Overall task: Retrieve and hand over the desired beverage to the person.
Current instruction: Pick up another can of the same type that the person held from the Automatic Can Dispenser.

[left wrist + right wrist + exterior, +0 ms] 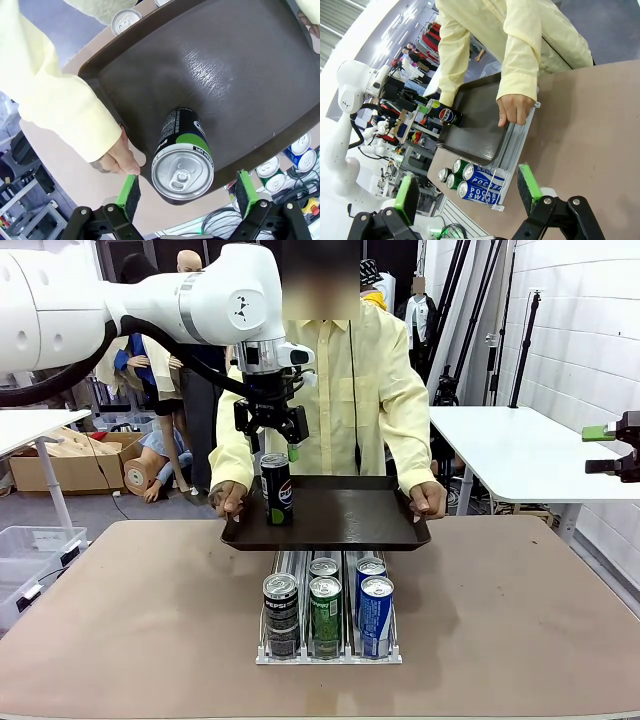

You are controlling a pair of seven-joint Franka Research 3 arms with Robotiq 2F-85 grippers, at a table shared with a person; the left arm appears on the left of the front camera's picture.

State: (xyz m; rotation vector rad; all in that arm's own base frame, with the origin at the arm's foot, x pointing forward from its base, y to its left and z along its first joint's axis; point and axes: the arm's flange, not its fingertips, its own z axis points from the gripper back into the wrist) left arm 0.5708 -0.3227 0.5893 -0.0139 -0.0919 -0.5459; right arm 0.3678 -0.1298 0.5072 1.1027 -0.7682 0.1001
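1. The robot's left arm [150, 300] reaches in over the tabletop [520, 620] from the left. Its left hand [272, 435] hangs just above a black Pepsi can [277, 490].
2. That hand is spread as wide as it goes and has hold of nothing. From its wrist view, the green pads [129, 197] stand clear on either side of the can's top [182, 160].
3. The can stands upright on a dark tray [350, 515], close to the tray's left end. The person [370, 380] in the pale-yellow shirt holds the tray up by both ends, one hand [229, 498] just beside the can.
4. I'd say the handover is all but made, and what is left is for the arm to get clear.
5. The first risk is that a pad catches the can's rim if the arm moves off sideways rather than straight up. The can is tall and narrow, so it would tip easily.
6. The second risk is the tray. The can loads one end, so a dip there could send it sliding off the edge.
7. Under the tray's near edge sits a rack of cans [328, 605], and a toppled can could fall onto it.
8. The person's other hand [428, 500] grips the tray's right end.
9. Far right, the robot's right hand [612, 448] hovers well away from the tray, wide open and empty, so it poses no risk.
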